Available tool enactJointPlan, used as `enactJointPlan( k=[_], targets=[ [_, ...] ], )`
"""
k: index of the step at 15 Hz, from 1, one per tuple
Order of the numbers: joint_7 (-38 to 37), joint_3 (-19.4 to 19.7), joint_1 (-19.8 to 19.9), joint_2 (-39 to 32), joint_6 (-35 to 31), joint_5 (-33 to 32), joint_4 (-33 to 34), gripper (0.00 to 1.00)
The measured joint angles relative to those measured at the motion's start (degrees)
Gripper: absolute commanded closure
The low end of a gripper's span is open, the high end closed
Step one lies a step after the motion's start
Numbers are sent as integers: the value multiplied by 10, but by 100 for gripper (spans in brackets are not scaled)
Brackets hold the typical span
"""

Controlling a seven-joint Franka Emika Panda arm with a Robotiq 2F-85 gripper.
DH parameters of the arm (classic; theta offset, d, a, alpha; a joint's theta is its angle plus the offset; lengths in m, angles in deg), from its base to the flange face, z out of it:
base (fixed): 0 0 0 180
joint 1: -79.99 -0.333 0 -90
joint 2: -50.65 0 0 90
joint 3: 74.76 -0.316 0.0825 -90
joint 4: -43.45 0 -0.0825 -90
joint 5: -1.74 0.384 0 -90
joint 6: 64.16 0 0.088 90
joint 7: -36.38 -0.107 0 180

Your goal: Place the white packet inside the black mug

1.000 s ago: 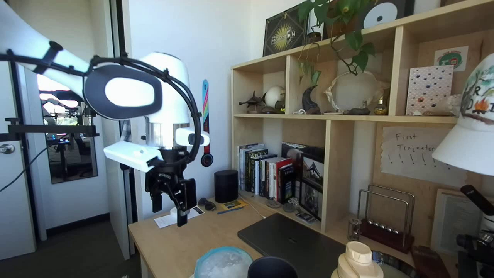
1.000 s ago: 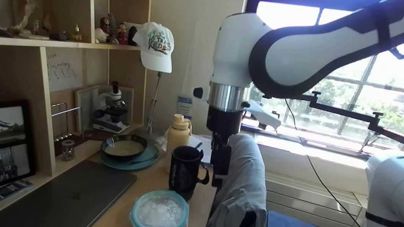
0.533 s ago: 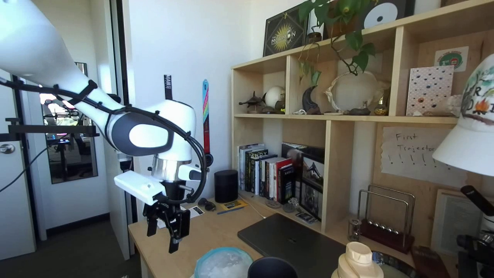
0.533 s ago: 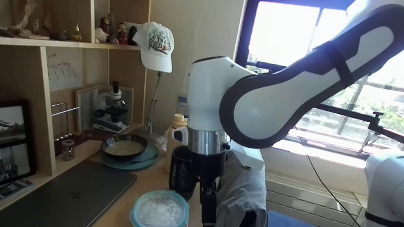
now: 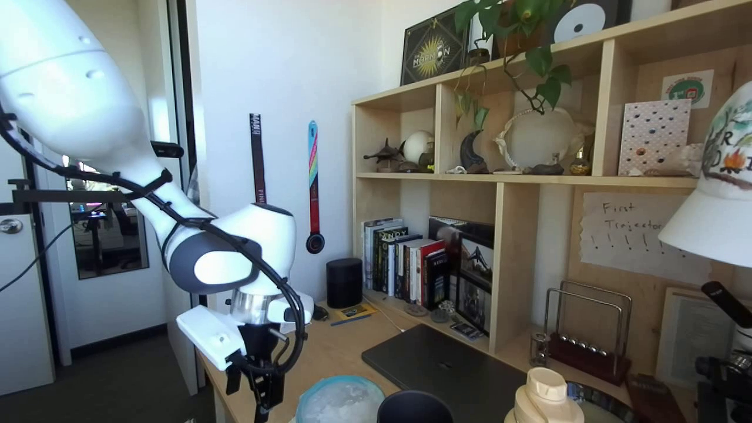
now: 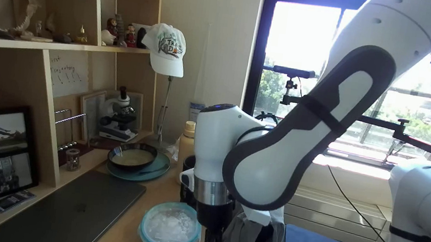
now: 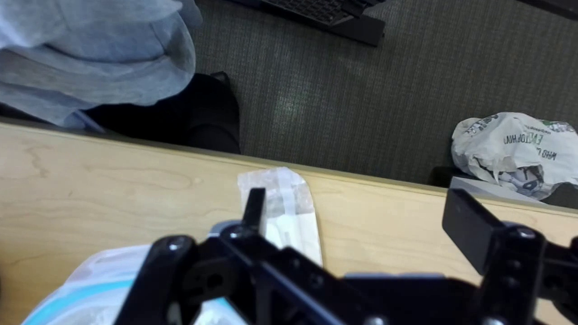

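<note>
The white packet (image 7: 295, 221) lies on the desk near its edge in the wrist view, with a clear end toward the edge. Its lower part is hidden behind the gripper, and I cannot make it out in the exterior views. My gripper (image 7: 354, 203) is open and empty, fingers wide apart, pointing down. Its left finger overlaps the packet in the picture; I cannot tell the height between them. In an exterior view the gripper (image 5: 249, 396) is low over the desk's edge. The black mug (image 5: 415, 408) stands upright; it is mostly hidden behind the arm in an exterior view (image 6: 186, 194).
A clear round container with a teal rim (image 6: 170, 230) stands close beside the gripper, between it and the mug. A closed laptop (image 5: 440, 364), a cream bottle (image 5: 543, 399) and a dark bowl (image 6: 133, 156) are farther off. A chair with a grey garment (image 7: 113, 76) is by the desk edge.
The arm has lowered a long way in both exterior views, bringing the open gripper down near the desk edge beside the container. The objects have not moved.
</note>
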Motion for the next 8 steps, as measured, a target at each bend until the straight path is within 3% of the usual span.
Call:
enactJointPlan(
  k=[8],
  targets=[
    [5,-21,12,-137,-129,60,12,0]
  ],
)
